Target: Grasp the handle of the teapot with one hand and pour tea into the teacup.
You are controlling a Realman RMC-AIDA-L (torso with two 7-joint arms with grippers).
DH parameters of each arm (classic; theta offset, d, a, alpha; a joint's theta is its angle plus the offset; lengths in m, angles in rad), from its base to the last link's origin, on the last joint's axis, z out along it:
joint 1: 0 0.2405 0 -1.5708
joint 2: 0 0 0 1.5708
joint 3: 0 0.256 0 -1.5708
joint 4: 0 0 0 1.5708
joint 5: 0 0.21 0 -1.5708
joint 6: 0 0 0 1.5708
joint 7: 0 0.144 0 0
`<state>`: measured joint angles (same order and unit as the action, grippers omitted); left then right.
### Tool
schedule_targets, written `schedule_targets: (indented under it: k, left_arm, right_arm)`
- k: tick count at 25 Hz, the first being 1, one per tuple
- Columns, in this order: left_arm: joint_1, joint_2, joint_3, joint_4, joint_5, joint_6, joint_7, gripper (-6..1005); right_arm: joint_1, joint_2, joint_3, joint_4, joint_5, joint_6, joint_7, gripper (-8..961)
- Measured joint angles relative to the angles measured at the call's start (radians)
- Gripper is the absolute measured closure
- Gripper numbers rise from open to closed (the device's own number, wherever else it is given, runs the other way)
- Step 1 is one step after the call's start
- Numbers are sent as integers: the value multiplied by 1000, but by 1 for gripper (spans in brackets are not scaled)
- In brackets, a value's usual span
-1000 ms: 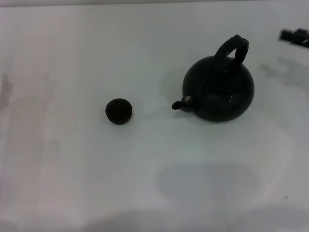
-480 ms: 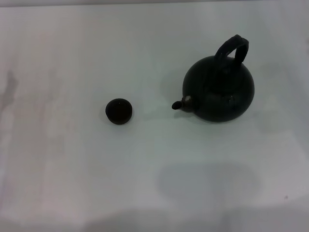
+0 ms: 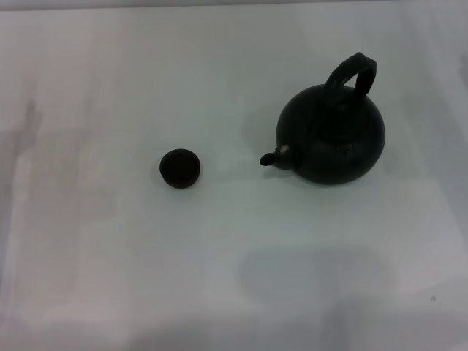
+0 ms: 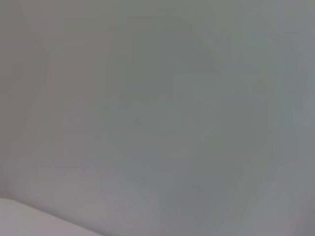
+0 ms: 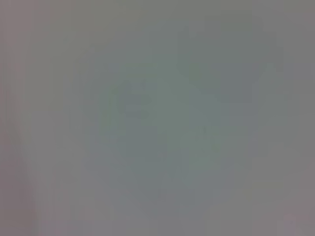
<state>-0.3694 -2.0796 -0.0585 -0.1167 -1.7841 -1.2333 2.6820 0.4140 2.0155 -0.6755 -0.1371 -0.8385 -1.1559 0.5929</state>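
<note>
The round black teapot (image 3: 333,139) stands upright on the white table (image 3: 110,88), right of centre in the head view. Its short spout (image 3: 272,156) with a dark tip points left toward the teacup. The thick black arched handle (image 3: 353,73) rises over its top, with nothing touching it. The small dark teacup (image 3: 180,168) sits on the table to the teapot's left, about a pot's width from the spout. Neither gripper shows in any view; both wrist views hold only plain grey surface.
A faint shadow lies on the table in front of the teapot, near the front edge. Only the teapot and teacup stand on the white table.
A dark object at the far right edge one second ago has left the head view. Teapot and teacup have not moved.
</note>
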Motion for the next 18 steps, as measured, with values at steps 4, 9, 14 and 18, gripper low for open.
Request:
schedule_targets:
  k: [4, 9, 14, 18]
  left_arm:
    - [-15, 1, -3, 1, -2, 10, -3, 137]
    - [-38, 2, 1, 7, -2, 38, 0, 138]
    - [-53, 4, -3, 17, -6, 41, 2, 137]
    - [-57, 3, -3, 22, -8, 41, 2, 137]
  right_arm:
    - [5, 0, 0, 3, 0, 4, 0, 212]
    - [15, 0, 1, 4, 1, 8, -2, 212]
    - [30, 0, 1, 5, 1, 17, -2, 212]
    - [53, 0, 1, 4, 1, 66, -2, 212]
